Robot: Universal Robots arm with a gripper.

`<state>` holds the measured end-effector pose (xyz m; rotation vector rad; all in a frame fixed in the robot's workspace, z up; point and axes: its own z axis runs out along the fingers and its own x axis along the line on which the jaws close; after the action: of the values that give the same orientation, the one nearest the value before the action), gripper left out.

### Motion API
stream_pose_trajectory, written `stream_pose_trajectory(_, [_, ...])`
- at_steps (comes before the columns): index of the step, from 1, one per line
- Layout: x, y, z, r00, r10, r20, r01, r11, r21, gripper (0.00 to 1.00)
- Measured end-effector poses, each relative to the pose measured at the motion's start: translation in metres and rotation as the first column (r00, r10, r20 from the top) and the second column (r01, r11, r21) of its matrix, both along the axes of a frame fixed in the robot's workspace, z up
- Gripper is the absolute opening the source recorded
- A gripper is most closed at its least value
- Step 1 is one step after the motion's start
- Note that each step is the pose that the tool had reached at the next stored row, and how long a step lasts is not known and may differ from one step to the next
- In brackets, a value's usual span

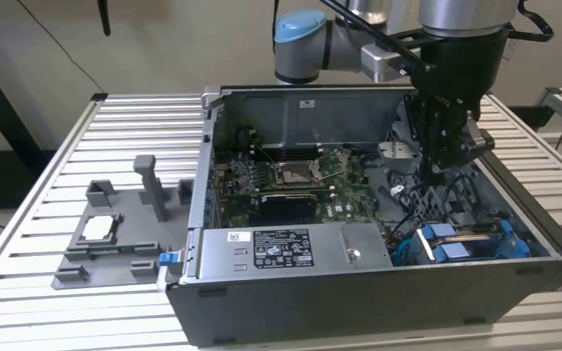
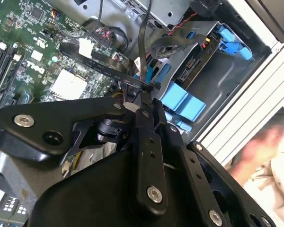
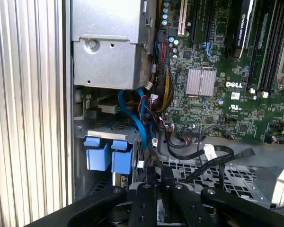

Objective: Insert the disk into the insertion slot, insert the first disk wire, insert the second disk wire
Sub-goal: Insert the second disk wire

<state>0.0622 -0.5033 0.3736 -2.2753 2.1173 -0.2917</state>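
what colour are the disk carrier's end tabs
The plastic end tabs are bright blue; see first wrist view.

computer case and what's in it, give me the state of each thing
computer case, side panel off, lying open on the table
disk, seated in its slot
tool, inside the case, shut on black wire
power supply, mounted in the case

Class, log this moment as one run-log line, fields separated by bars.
disk: seated in slot, blue tabs showing | gripper: inside computer case, shut on black wire beside disk
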Motion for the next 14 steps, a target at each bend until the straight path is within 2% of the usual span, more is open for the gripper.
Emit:
stream_pose_trajectory(9, [0.0,0.0006,0.0,1.0,0.0,0.0,0.0,1.0,-0.0007,0.17])
stream_pose_trajectory(11, [0.0,0.0007,0.0,1.0,0.0,0.0,0.0,1.0,-0.0009,0.19])
stream_pose_trajectory(12, [0.0,0.0011,0.0,1.0,0.0,-0.0001,0.0,1.0,-0.0012,0.25])
stream_pose_trajectory(14, [-0.0001,0.0022,-0.0001,1.0,0.0,0.0,0.0,1.0,-0.0055,0.25])
